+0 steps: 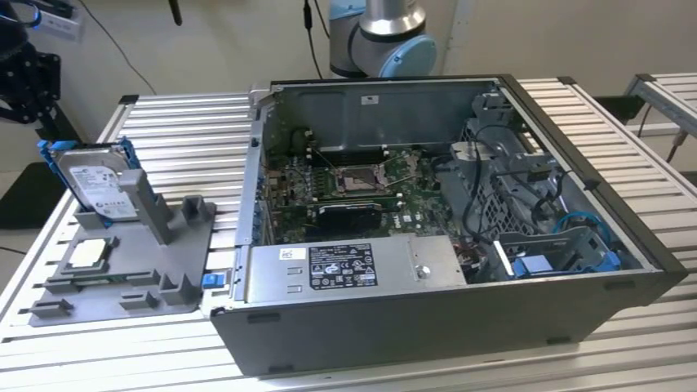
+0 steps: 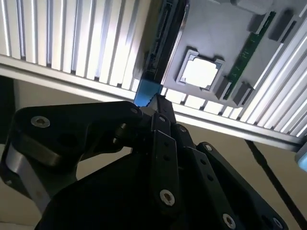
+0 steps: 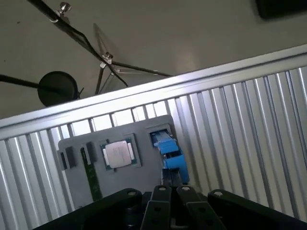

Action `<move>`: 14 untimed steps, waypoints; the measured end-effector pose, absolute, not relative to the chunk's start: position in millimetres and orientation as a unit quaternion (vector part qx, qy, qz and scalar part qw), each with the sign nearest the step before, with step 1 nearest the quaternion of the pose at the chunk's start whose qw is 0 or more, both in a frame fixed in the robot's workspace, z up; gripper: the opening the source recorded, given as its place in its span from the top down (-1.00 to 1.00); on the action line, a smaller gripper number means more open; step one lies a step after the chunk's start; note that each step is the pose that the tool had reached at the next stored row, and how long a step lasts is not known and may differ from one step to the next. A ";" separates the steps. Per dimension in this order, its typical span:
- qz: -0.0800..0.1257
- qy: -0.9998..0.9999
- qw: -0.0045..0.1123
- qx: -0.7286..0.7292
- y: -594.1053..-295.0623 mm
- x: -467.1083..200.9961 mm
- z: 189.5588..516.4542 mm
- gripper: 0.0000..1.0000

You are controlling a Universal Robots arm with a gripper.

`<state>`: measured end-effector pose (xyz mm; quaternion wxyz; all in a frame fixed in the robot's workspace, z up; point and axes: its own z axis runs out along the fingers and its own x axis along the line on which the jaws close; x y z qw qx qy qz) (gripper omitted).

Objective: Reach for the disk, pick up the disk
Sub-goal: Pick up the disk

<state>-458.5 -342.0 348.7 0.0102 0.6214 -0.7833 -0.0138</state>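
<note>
Hanging apart from upright disk, claw closed, stand near table edge

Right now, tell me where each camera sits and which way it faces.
Exterior view: off the arm, raised, looking down on the open computer case, with the disk upright in the stand at the exterior view's left; the arm shows beyond the case.
First wrist view: on the arm, looking down past the hand at the stand and chip.
Second wrist view: also past the hand, onto the same stand.
Both wrist views share hand, chip, stand and disk.
</note>
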 end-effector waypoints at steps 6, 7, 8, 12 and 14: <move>-0.013 -0.751 0.011 0.661 -342.1 -458.4 348.4 1.00; -0.013 -0.746 0.011 0.666 -342.0 -458.2 348.4 1.00; -0.013 -0.741 0.011 0.671 -342.0 -458.0 348.5 1.00; -0.013 -0.735 0.011 0.678 -342.0 -456.7 348.4 1.00; -0.013 -0.734 0.011 0.678 -342.1 -456.7 348.4 1.00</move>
